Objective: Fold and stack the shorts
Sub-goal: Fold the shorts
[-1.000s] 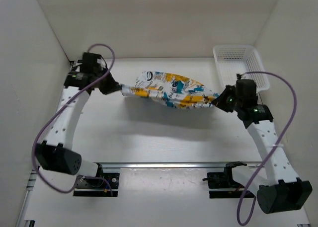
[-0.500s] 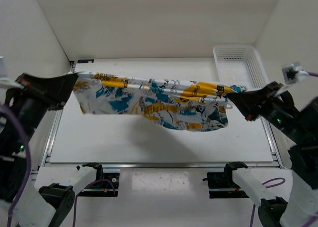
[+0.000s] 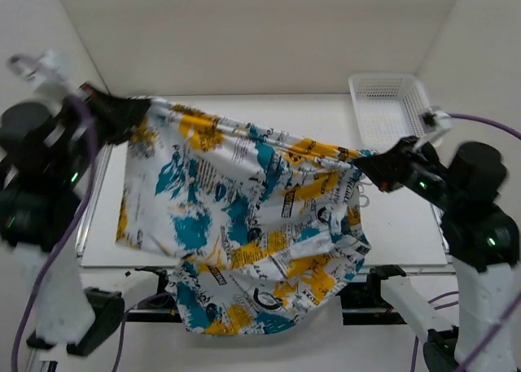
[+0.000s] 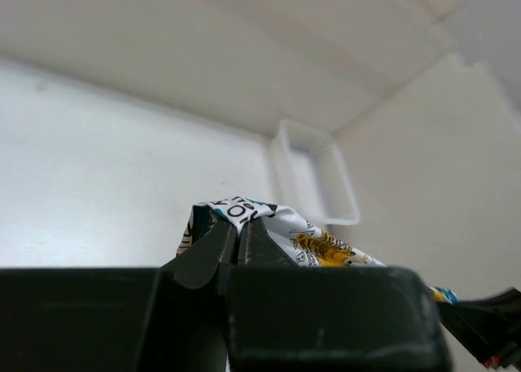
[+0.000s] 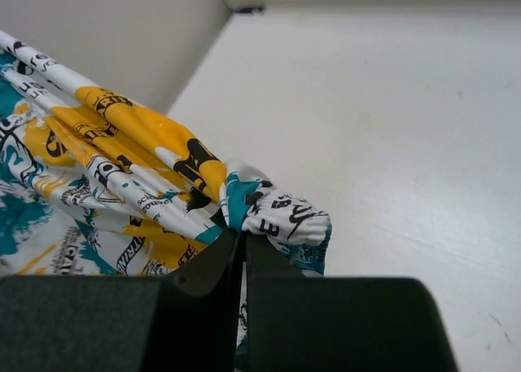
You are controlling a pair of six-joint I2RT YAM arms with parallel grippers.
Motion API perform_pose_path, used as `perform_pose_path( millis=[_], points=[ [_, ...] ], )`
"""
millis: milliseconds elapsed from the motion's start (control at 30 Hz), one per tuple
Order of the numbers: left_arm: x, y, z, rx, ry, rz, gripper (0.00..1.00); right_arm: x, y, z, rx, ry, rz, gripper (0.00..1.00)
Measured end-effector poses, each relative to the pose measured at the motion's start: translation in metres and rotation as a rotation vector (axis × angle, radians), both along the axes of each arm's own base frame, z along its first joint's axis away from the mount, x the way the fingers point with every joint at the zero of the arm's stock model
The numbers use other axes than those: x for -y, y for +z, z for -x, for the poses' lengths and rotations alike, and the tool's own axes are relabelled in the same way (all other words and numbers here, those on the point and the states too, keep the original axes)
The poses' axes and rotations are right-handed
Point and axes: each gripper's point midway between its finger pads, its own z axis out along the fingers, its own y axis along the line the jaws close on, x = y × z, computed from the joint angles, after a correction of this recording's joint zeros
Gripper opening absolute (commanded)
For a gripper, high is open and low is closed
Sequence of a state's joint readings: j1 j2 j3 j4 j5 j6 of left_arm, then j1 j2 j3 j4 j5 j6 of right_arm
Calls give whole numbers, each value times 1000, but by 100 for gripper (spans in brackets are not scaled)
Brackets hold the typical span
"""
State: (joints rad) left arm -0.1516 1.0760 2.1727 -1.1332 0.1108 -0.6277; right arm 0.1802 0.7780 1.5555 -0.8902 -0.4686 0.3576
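The shorts [image 3: 252,217], white with yellow, teal and black print, hang spread in the air high above the table, close to the top camera. My left gripper [image 3: 145,105] is shut on their upper left corner [image 4: 236,213]. My right gripper [image 3: 358,167] is shut on the upper right corner [image 5: 277,213]. The top edge runs taut between the two grippers and slopes down to the right. The rest of the cloth drapes down and covers both arm bases' inner parts and much of the table's front.
A white mesh basket [image 3: 391,111] stands at the table's back right, also seen as basket [image 4: 313,172]. White walls close in the back and both sides. The table [image 3: 244,107] shows behind the cloth.
Both arms have risen sharply toward the camera, lifting the shorts from a bunched strip near the table into a wide hanging sheet. The grips have stayed shut.
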Motion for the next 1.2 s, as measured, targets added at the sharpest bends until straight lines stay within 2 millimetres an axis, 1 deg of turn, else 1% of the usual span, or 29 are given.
perform_pose_path(
  millis=[33,100,167,200,233,300,367,400,467,500,533,600,633,700,767,800,867,900,967,1100,1200],
  points=[
    [3,-15,-28,-56,5,-14,10,0,-16,-15,-45,-16,12,0],
    [9,-52,-86,-181,15,-41,10,0,-56,-51,-150,-59,41,0],
    [13,-99,-147,-329,22,-66,10,-2,-98,-86,-255,-93,71,0],
    [14,-123,-172,-395,24,-73,10,-3,-121,-105,-310,-110,88,0],
    [15,-151,-198,-470,27,-82,10,-4,-142,-124,-359,-127,103,0],
    [13,-206,-240,-605,30,-93,10,-7,-186,-159,-460,-154,130,0],
    [10,-254,-270,-725,32,-101,10,-10,-226,-189,-548,-175,158,0],
    [9,-275,-284,-769,35,-103,10,-12,-246,-202,-595,-180,171,0],
    [6,-308,-304,-837,39,-111,10,-16,-275,-225,-661,-192,192,0],
    [3,-320,-313,-860,44,-114,10,-18,-287,-238,-687,-199,197,0],
    [1,-327,-319,-870,46,-115,10,-19,-292,-248,-692,-203,198,0],
    [-4,-332,-329,-874,53,-114,10,-23,-296,-266,-694,-207,193,0],
    [-7,-329,-332,-864,56,-113,10,-25,-293,-274,-684,-208,187,0],
    [-12,-318,-333,-834,57,-114,10,-28,-281,-286,-646,-207,171,0],
    [-14,-304,-330,-805,53,-112,10,-30,-268,-292,-613,-206,158,0],
    [-15,-299,-326,-793,49,-112,10,-30,-263,-294,-599,-205,153,0],
    [-15,-294,-303,-805,40,-116,10,-29,-262,-290,-596,-206,153,0],
    [-14,-293,-288,-811,33,-118,10,-28,-264,-285,-604,-208,156,0],
    [-11,-293,-249,-838,19,-126,10,-24,-269,-272,-622,-214,166,0],
    [2,-297,-161,-845,-32,-127,10,-13,-284,-228,-679,-223,187,0],
    [11,-313,-97,-853,-79,-120,10,-6,-292,-201,-702,-233,199,0]
  ],
)
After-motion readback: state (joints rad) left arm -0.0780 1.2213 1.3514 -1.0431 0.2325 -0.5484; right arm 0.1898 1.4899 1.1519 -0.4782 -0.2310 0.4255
